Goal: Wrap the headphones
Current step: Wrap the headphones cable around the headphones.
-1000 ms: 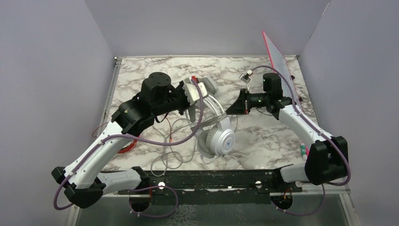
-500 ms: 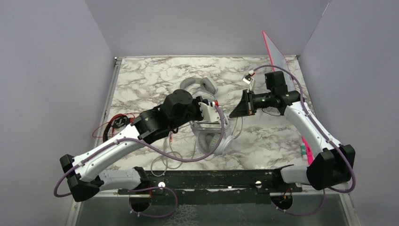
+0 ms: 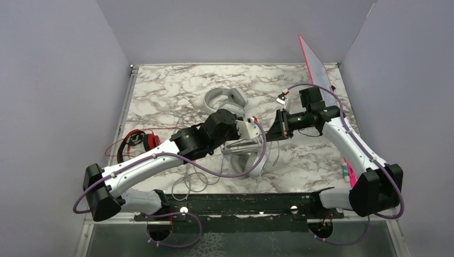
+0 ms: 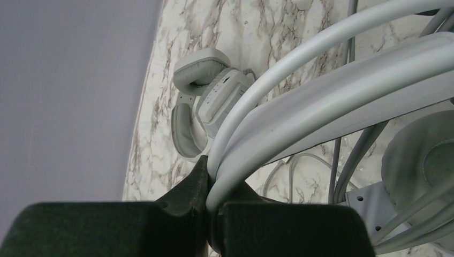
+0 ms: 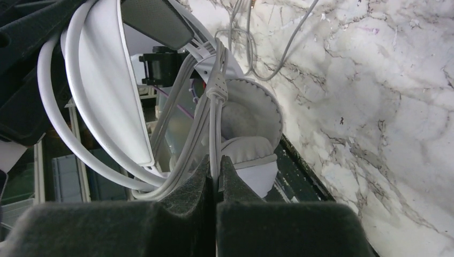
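We are mid-wrap on the white headset (image 5: pixel 249 126), which sits at the middle of the counter (image 3: pixel 171 85), a little toward the near edge, and appears lifted rather than lying flat. Our left tool (image 4: pixel 210 201) is pressed together on the headband (image 4: pixel 348 96), holding it up. Our right tool (image 5: pixel 216 179), just to its right, pinches the thin grey cable (image 5: pixel 217 107) close to the band. A loose loop (image 3: pixel 187 182) lies toward the near edge, but we judge the winding well along. Next, the right tool needs to carry the cable around the band, kept taut, while the left holds steady. The grey headset (image 3: pixel 225 98) lies toward the far edge and the red headset (image 3: pixel 140 142) by the left edge, both waiting.
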`<action>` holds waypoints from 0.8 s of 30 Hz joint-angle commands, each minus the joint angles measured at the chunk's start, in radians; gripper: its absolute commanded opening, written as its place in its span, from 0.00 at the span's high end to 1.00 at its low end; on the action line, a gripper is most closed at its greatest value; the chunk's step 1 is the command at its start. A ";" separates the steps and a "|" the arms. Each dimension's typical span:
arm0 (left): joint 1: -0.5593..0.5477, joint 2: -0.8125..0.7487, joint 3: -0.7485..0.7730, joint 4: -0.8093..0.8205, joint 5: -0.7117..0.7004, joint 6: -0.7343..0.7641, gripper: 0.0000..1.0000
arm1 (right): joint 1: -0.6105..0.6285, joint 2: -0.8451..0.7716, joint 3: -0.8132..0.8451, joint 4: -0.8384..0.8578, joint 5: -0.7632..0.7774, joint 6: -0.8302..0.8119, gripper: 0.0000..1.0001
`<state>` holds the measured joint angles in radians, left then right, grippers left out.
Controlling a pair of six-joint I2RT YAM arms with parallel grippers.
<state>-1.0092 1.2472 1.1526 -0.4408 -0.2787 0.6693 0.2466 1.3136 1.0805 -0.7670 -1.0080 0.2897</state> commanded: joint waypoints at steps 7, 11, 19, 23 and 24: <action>0.012 -0.030 -0.163 0.204 -0.493 0.078 1.00 | -0.029 -0.056 0.105 -0.051 0.112 0.098 0.99; 0.012 -0.041 -0.246 0.537 -0.588 0.237 1.00 | -0.029 -0.043 0.162 -0.063 0.113 0.118 0.98; -0.017 0.015 -0.437 1.241 -0.450 0.567 1.00 | -0.028 0.011 0.261 -0.081 0.085 0.138 0.98; -0.004 0.192 -0.456 1.721 -0.448 0.683 1.00 | -0.029 -0.001 0.295 -0.088 0.104 0.154 0.96; -0.001 0.251 -0.448 1.847 -0.458 0.717 1.00 | -0.029 -0.005 0.299 -0.088 0.110 0.160 0.96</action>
<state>-1.0462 1.3258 0.7231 0.8555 -0.6125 1.1454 0.2256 1.3369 1.3098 -0.8135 -0.8547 0.4038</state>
